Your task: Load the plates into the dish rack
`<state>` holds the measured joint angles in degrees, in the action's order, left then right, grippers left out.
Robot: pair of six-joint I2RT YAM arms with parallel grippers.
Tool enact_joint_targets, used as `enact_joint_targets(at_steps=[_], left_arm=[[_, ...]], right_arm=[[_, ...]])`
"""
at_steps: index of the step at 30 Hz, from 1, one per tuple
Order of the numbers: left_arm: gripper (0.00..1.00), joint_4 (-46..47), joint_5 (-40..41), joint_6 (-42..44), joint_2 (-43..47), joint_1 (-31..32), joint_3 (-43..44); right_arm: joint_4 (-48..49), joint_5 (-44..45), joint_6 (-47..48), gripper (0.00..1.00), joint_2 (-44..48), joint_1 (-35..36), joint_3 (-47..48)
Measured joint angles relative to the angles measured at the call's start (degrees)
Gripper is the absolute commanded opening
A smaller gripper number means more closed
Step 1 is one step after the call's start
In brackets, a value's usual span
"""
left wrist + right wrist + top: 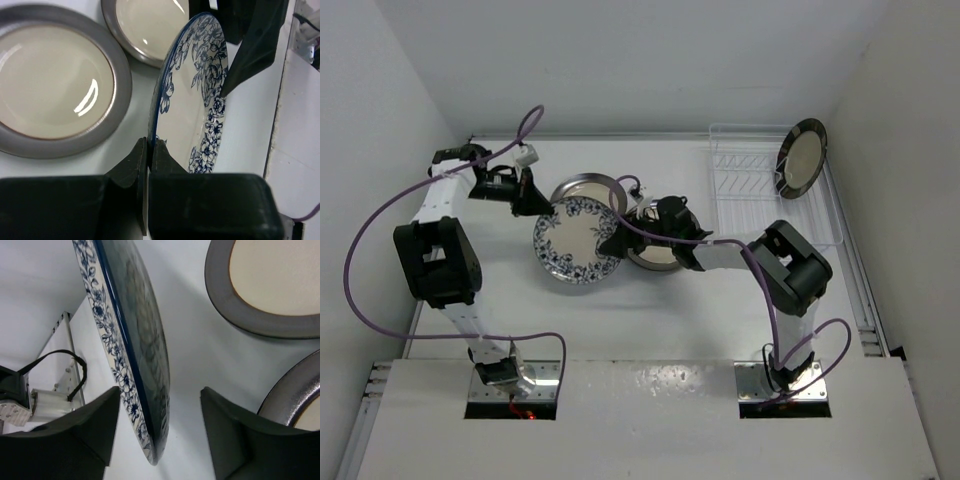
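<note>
At table centre, your left gripper [149, 150] pinches the floral plate [578, 243] rim tight — right gripper [160, 405] straddles the opposite edge, fingers apart, unclamped.

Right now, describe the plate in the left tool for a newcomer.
On the white table, left of the clear dish rack, three plates cluster mid-table. It is the blue-flowered plate, raised at a tilt in the left tool, unlike its two flat grey-rimmed neighbours.

1. Two grey-rimmed plates [55, 85] [150, 25], both with cream centres.
2. One blue floral plate [575, 245].
3. One dark-rimmed plate [802, 158], also cream in the centre.
4. One clear dish rack [740, 200].
5. Two robot arms [438, 255] [790, 268].
</note>
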<state>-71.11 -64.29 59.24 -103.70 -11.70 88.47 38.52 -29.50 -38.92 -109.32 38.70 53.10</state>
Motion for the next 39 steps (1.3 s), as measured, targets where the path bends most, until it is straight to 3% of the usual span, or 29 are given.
enact_joint_targets(at_steps=[5, 6, 9, 12, 13, 15, 16, 17, 21, 24, 27, 31, 39], left_arm=[[0.00, 0.07, -2.47, -1.53, -0.02, 0.61, 3.65], [0.00, 0.22, -2.60, -1.51, -0.04, 0.68, 3.74], [0.00, 0.26, -2.97, -2.47, -0.24, 0.90, 3.85], [0.13, 0.76, -3.06, -2.99, -0.57, 1.03, 4.13], [0.28, 0.74, -3.28, -3.30, -0.66, 1.16, 4.44], [0.47, 0.07, -4.72, -4.48, -1.11, 1.51, 5.64], [0.78, -0.33, -5.35, -5.01, -1.31, 1.68, 6.27], [1.00, -0.59, -5.86, -5.51, -1.57, 1.88, 7.06], [1.00, 0.00, -5.86, -9.68, -2.60, 2.32, 10.86], [1.00, 8.33, -1.29, -20.15, -2.29, 2.25, 12.39], [1.00, 17.16, 8.76, -31.41, -1.60, 2.27, 13.42], [1.00, 24.59, 28.65, -40.26, -1.27, 2.60, 18.80], [1.00, 30.18, 61.61, -38.99, 0.57, 5.60, 19.28]], right_arm=[[0.04, -0.68, -0.17, 0.05, 1.16, -0.52, 0.28], [-0.11, -1.07, -0.52, 0.00, 1.25, -0.66, 0.42], [-0.50, -0.76, -1.29, 0.00, 1.29, -0.70, 0.39], [-0.52, 0.15, -1.97, 0.00, 2.25, -0.74, -0.22], [-0.74, 0.74, -2.05, 0.00, 3.06, -0.70, -0.63], [-1.44, 2.12, -2.03, 0.00, 5.14, -0.70, -1.40], [-1.81, 3.39, -2.03, 0.00, 6.27, -0.70, -1.68], [-2.05, 4.37, -2.03, 0.00, 7.37, -0.81, -1.84], [-2.89, 8.26, -1.86, 0.00, 11.93, -1.55, -1.84], [-4.85, 11.80, -0.96, 0.00, 15.82, -2.43, -1.81], [-11.32, 17.92, 3.06, 0.00, 20.52, -3.37, -1.05], [-22.51, 28.24, 12.20, 0.00, 25.75, -5.46, 2.40], [-37.40, 46.84, 28.22, 0.00, 27.58, -16.83, 14.32]])
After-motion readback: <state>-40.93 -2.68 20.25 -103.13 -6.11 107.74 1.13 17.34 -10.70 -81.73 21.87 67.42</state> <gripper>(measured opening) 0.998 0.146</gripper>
